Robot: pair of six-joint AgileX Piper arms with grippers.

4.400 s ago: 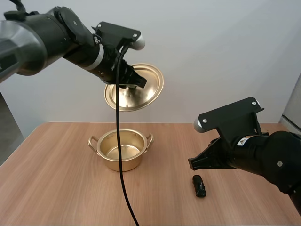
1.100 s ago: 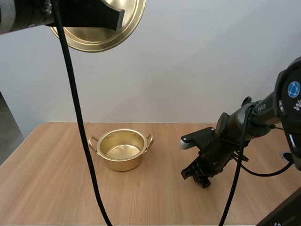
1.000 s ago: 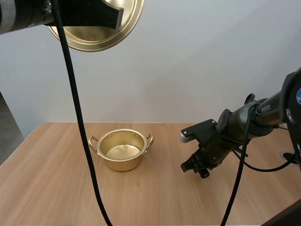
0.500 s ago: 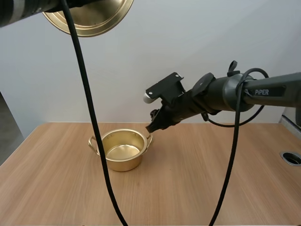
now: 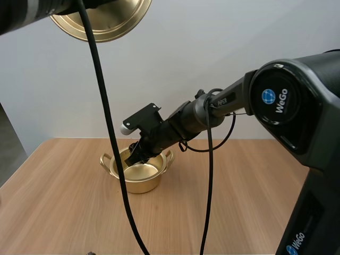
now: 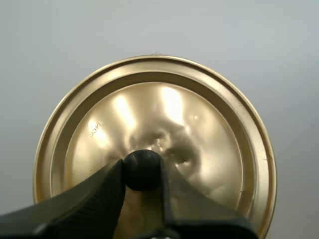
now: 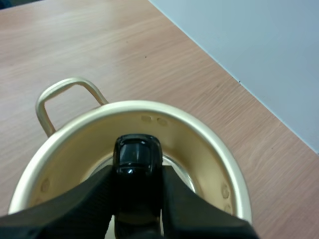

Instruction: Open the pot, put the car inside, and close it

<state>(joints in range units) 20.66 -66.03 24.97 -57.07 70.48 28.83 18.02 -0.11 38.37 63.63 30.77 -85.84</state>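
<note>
High view gives the layout: 1 wooden table (image 5: 239, 202); 1 right arm (image 5: 212, 109) reaching across it, with the right gripper (image 5: 134, 158) at the mouth of the pot (image 5: 139, 184). The pot is gold, has 2 loop handles, and stands upright and uncovered on the table. 1 gold lid (image 5: 101, 21) is held high above the pot and off to its left, well apart from it. The wrist views supply the grips, which the high view leaves unclear. Right wrist view: 1 small black car (image 7: 137, 157), pinched between the right gripper's 2 fingers, is held over the pot's open mouth within the ring of the rim; whether it sits below the rim cannot be told. Left wrist view: the left gripper (image 6: 142, 174) has its 2 fingers clamped on the lid's black knob (image 6: 142, 167), with the lid's top face toward the camera.
</note>
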